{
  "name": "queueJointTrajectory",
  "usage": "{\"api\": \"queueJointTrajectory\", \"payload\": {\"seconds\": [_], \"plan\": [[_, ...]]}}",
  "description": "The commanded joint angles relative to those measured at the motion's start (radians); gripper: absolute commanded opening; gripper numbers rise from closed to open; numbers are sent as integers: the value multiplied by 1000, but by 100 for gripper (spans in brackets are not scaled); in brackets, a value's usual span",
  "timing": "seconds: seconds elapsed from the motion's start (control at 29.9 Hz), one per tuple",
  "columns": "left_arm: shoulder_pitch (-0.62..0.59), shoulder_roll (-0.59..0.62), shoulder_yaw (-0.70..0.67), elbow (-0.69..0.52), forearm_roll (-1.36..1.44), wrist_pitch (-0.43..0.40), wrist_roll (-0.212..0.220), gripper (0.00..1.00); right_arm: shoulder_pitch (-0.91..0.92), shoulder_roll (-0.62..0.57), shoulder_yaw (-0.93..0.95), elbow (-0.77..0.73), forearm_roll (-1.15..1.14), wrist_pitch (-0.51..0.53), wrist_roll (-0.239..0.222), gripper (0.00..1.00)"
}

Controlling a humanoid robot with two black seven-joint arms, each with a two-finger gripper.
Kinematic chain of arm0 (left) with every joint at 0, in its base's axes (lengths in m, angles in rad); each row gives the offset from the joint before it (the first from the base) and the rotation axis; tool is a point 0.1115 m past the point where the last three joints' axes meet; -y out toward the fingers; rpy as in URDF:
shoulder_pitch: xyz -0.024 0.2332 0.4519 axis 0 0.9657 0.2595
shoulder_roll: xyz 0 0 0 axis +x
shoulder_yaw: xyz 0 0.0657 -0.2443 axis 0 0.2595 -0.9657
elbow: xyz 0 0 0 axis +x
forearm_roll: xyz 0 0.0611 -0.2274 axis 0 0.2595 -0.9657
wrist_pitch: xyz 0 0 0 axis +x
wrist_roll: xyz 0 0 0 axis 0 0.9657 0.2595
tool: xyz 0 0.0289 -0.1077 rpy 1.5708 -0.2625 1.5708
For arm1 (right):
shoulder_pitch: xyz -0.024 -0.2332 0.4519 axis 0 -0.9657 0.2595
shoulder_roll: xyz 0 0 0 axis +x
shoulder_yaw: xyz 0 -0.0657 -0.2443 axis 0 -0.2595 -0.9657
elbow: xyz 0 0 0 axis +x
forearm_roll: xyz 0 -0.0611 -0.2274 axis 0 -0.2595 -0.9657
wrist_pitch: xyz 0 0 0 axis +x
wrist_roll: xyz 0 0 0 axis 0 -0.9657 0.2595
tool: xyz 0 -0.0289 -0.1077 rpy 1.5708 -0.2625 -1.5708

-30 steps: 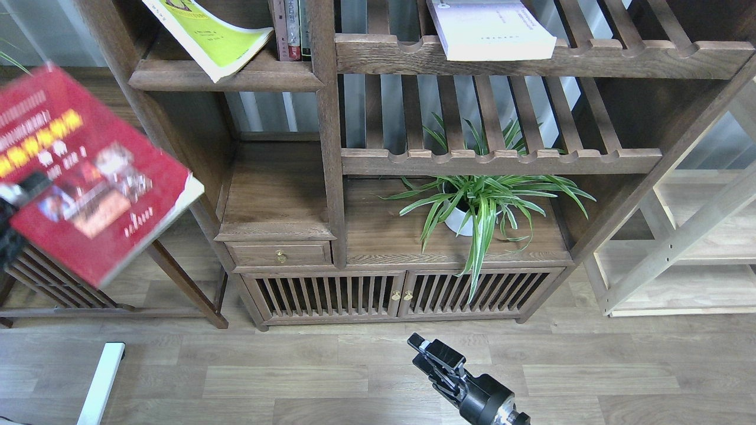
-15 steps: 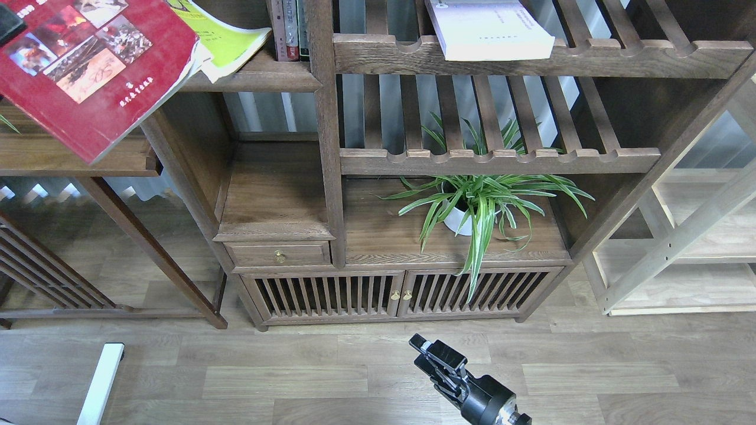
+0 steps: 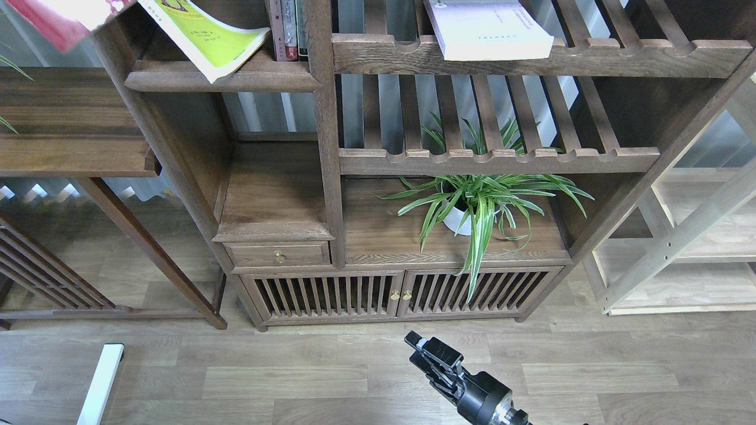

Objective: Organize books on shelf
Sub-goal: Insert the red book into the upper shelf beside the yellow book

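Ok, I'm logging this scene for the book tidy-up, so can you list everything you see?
Red book: one, top left corner, mostly cut off.
Yellow-green book: one, tilted over the solid shelf, corner past its front edge.
Lavender-white book: one, on the upper slatted shelf.
Upright books: a few, spines only, right end of the solid shelf.
Potted plant: one, green striped leaves, white pot, low in the bookcase.
Side table: one, dark brown, left.
Light-wood rack: one, right.
Right gripper: black, over the floor.
Left gripper: not visible.

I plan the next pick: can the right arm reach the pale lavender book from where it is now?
Probably not yet: the right gripper hangs low over the floor, while the lavender book lies on the high slatted shelf; nothing blocks the path.
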Motion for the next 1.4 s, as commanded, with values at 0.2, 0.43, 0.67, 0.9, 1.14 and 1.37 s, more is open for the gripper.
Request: {"api": "queueJointTrajectory", "payload": {"seconds": [0.2,0.43,0.67,0.9,1.14,1.37], "plan": [[-92,-64,148,-3,129,113,0,5,1,0,-3,9,4,0,0,70],[-298,-181,300,46,257,230,0,5,3,0,-2,12,9,0,-2,70],[-499,-316,395,211,379,288,0,5,3,0,0,15,49,0,-3,70],[-508,-325,401,273,431,288,0,5,-2,0,9,18,82,0,-6,70],[-504,-396,417,336,516,278,0,5,-11,0,12,48,110,0,-8,70],[-517,-537,406,446,638,271,0,5,-42,0,14,55,159,0,-8,70]]}}
